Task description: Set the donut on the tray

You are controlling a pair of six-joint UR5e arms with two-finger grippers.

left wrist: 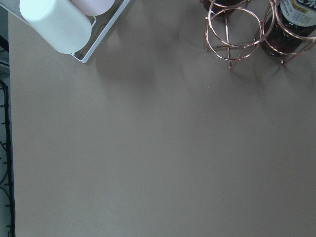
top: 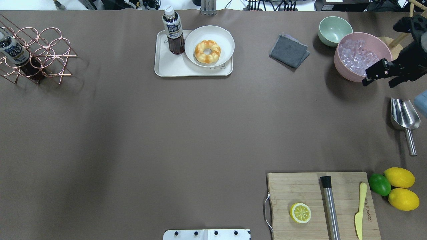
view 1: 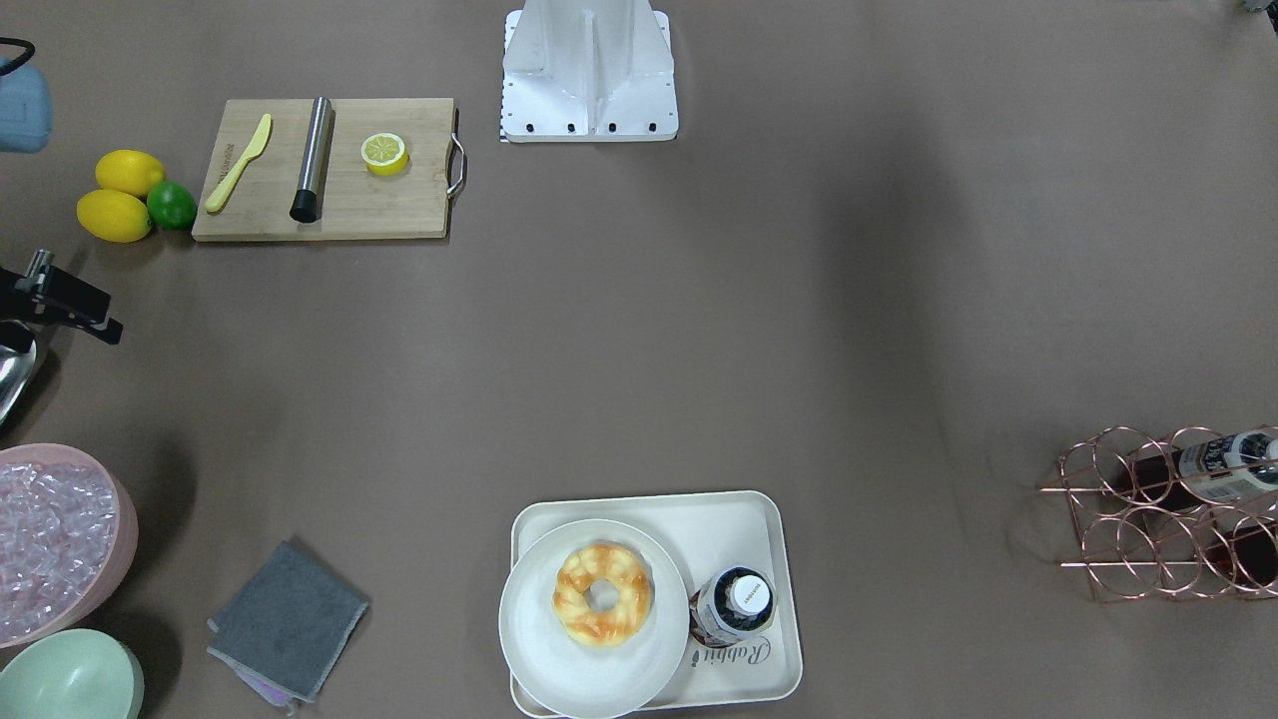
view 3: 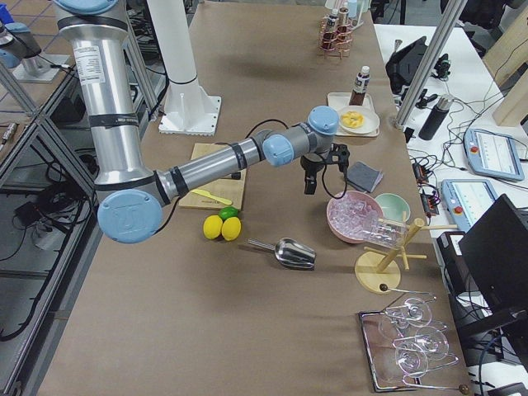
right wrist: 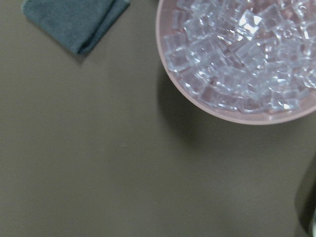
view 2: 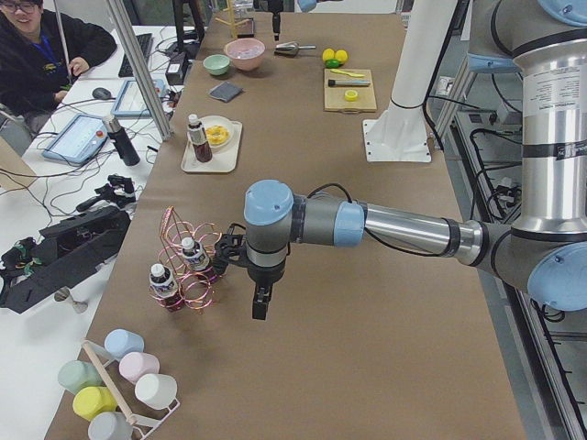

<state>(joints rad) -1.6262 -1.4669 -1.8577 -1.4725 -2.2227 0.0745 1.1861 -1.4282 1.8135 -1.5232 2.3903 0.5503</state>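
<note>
Jaws of the right gripper (top: 379, 82) hang spread and empty; the left gripper's (view 2: 261, 307), I cannot tell. Donut (top: 207, 51) rests on a plate (top: 224, 36) atop the tray (top: 173, 69) by the brown surface's (top: 166, 133) far edge.

light: bright, even | shadows: soft, broad bands on table (top: 133, 133) | focus: right wrist view blurred

The donut (top: 207, 51) lies in a plate (top: 223, 36) on the tray (top: 173, 67), far from the right jaws; a bowl (top: 341, 68) sits just beside them.
</note>
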